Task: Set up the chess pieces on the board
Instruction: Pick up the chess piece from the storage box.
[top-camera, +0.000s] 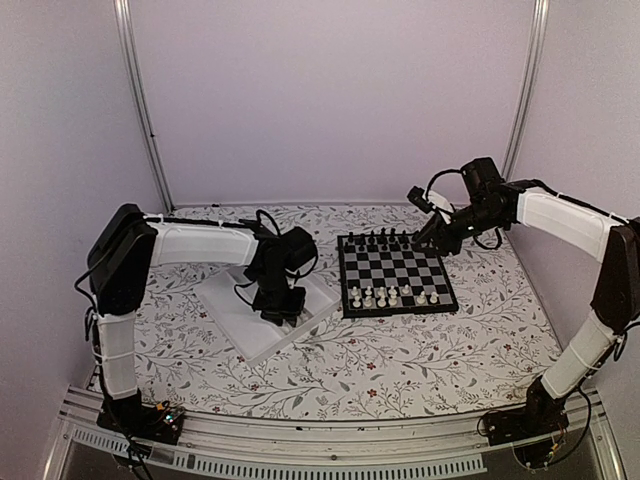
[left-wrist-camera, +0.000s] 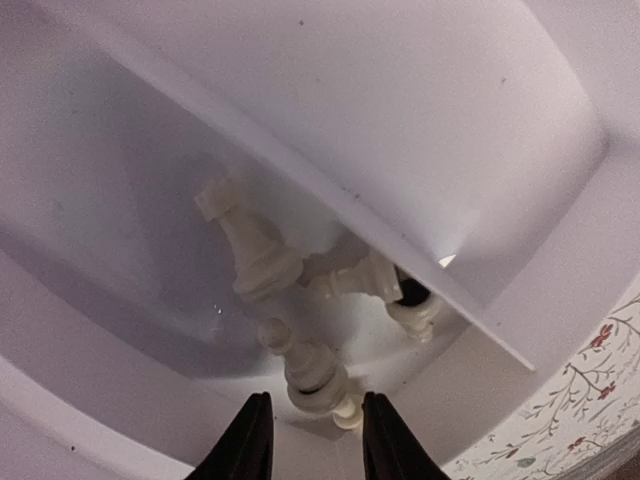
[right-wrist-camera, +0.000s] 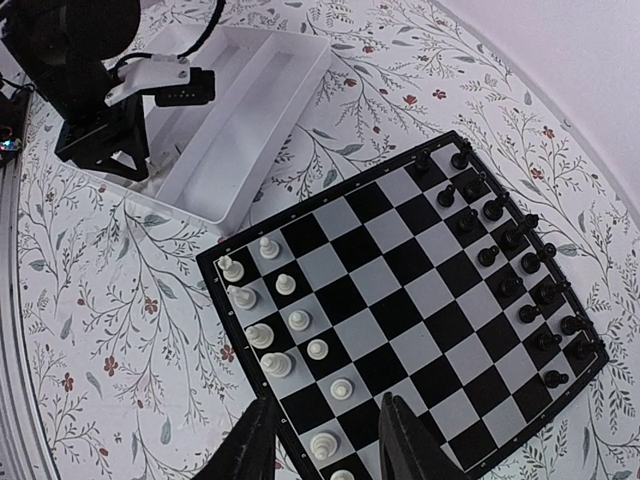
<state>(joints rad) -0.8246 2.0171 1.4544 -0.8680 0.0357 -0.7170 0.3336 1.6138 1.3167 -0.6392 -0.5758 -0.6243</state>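
Fingertips of the left claw (left-wrist-camera: 316, 415) stand parted, clamping nothing; just ahead between them lies a white chessman (left-wrist-camera: 312, 378), long axis slanting away leftward, more heaped beyond in the tray (left-wrist-camera: 300, 130) compartment. The board (top-camera: 400, 265) lies well rightward, under the open, empty right claw (right-wrist-camera: 327, 405).

The chessboard (top-camera: 397, 268), small and square with black and grey-white checks inside a black border, is lying flat on the table (top-camera: 350, 385), right of its middle and nearer its far edge. White chessmen (right-wrist-camera: 298, 320) are standing upright in the two ranks along the board's near edge, and at least one square in the outer rank is showing bare. A small heap of white pieces (left-wrist-camera: 262, 262) is lying tumbled, the pieces on their sides and touching one another, beside the divider wall in one compartment of the white tray (left-wrist-camera: 420, 110).
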